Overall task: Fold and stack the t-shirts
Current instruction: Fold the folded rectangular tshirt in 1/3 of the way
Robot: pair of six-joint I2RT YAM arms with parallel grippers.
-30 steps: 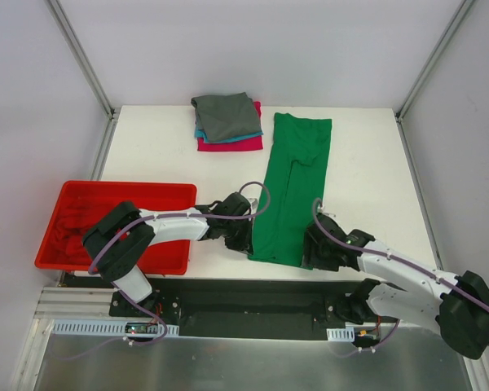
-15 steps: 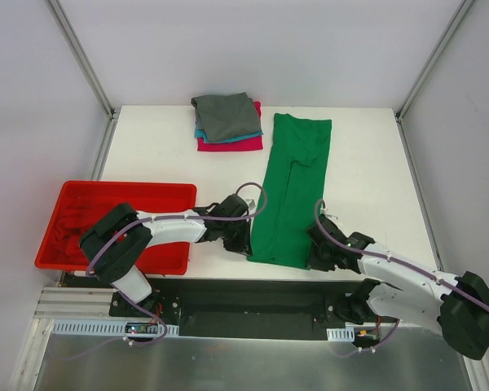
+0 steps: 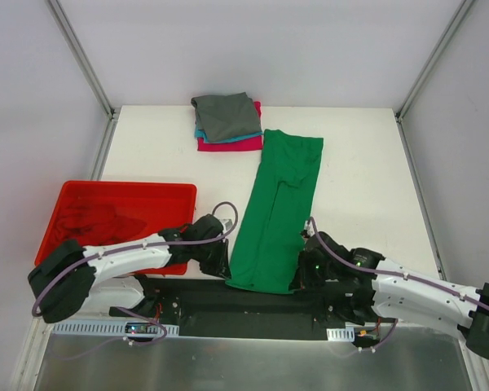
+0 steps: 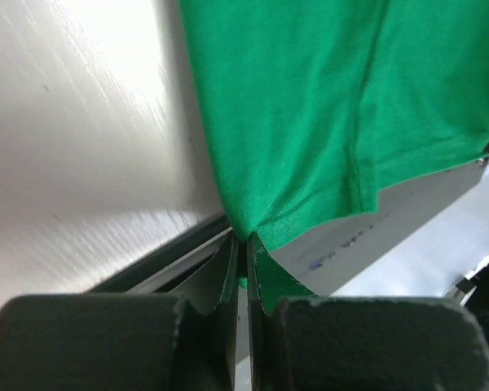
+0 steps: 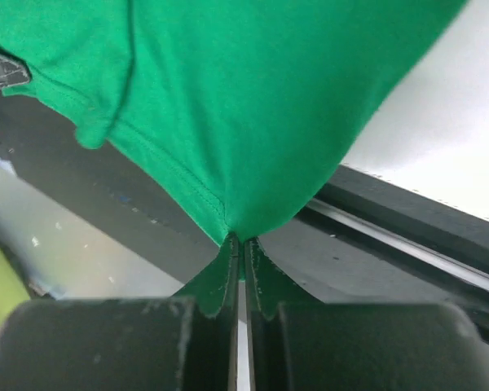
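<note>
Both arms have drawn back toward their bases compared with one second ago, and the green t-shirt (image 3: 275, 204) has come with them: its near hem now hangs over the near edge of the table (image 3: 367, 163), and its far end has slid a little nearer and to the left.

The left gripper (image 4: 246, 243) has its jaws closed tight on the near left corner of the hem. The right gripper (image 5: 238, 241) is closed the same way on the near right corner. In both wrist views only a thin pinch of cloth sits between the fingers.

The shirt lies as a long narrow strip. Its long axis runs from the near edge to the far side and leans slightly right at the far end, which is just beside the stack with the grey t-shirt (image 3: 226, 116) on top.

I judge the cloth to be light, soft and limp. It will sag and drag on the table, so the two hem corners are a good hold when both move together.

The red plastic bin (image 3: 61, 213) stands on the left.
</note>
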